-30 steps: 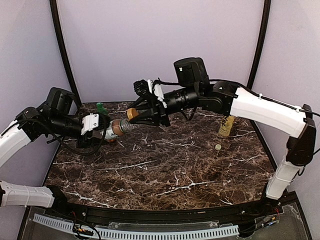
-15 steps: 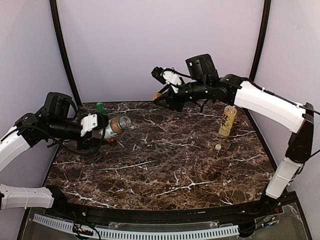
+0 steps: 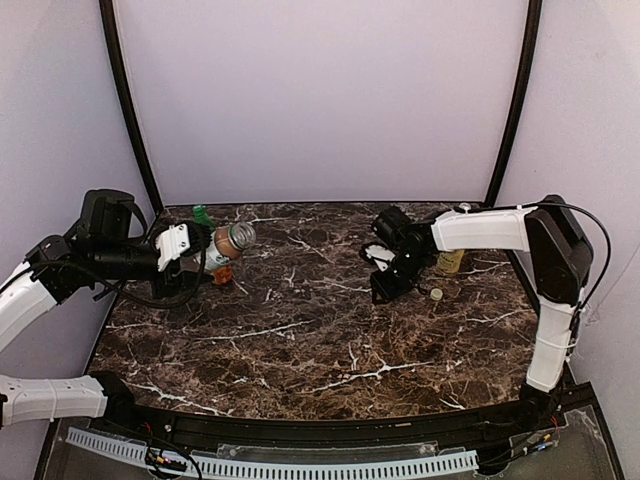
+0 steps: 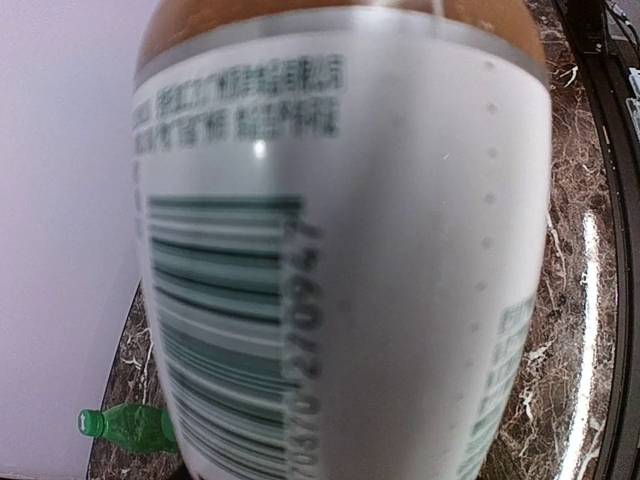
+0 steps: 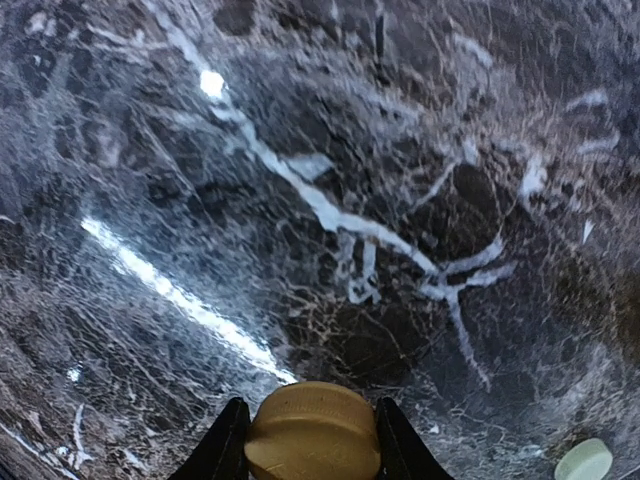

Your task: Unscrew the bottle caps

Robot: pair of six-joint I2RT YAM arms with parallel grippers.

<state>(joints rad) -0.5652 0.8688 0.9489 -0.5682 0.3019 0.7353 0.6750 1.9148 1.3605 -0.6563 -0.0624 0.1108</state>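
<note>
Right wrist: ridged golden-brown cap (image 5: 313, 425) pinched between right gripper (image 5: 313, 450) jaws.
Left wrist: brown bottle (image 4: 340, 250), barcode label blurred.
Top: left gripper (image 3: 210, 250) clamps it, uncapped.

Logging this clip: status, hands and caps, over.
Left hand shut on short brown labelled bottle, cap off. Right hand shut on golden-brown ribbed plastic cap, close to marble tabletop. Nothing in the way.
</note>
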